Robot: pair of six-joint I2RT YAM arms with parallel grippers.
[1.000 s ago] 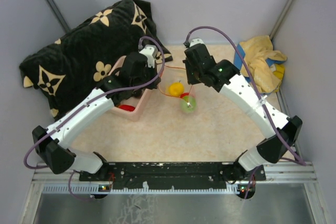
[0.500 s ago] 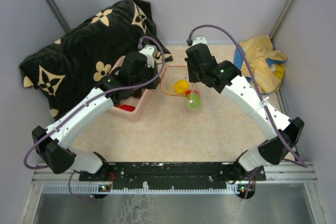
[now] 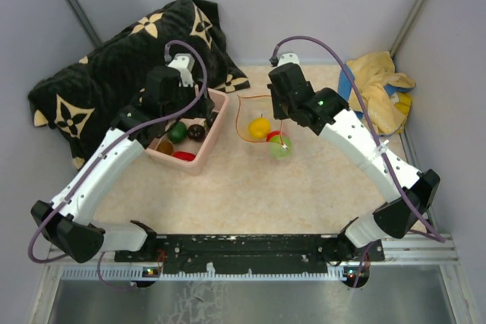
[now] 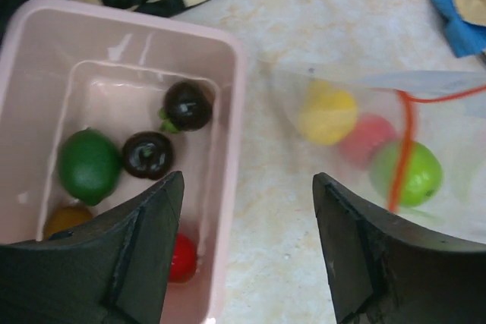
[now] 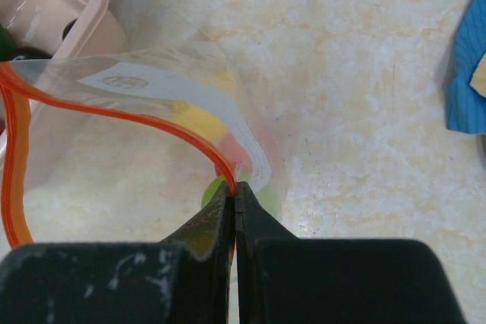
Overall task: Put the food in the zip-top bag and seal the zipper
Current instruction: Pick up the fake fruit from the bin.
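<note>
While the right gripper [image 5: 235, 187] is clenched tight on the orange-red zipper [image 5: 114, 110] of the zip-top bag [image 5: 99, 165], the rest of that strip swings away in a wide loop, so the mouth stands unsealed. From where I stand, the bag lies near the middle of the beige table [image 3: 250, 195]. Three toy pieces show through the plastic: a yellow fruit [image 4: 328, 114], a pinkish-red piece [image 4: 367, 136] touching it, and a green fruit [image 4: 414, 172] at about 5 o'clock from the yellow one.

Just beside the bag, at its 9 o'clock, sits the pink tub [image 4: 235, 73]. The left gripper [image 4: 247, 180] hangs above the tub's bag-side wall, fingers spread wide and gripping nothing. In the tub lie a green lime [image 4: 89, 166], two dark brown fruits [image 4: 187, 105] side by side, a red piece [image 4: 181, 257] partly hidden by a finger, and an orange-yellow piece [image 4: 67, 219] at the near end.

A black cushion with cream flowers [image 3: 114, 66] fills the table's 10 o'clock corner, its edge up against the tub. A crumpled yellow cloth [image 3: 380, 89] lies at 2 o'clock, well apart from the bag.
</note>
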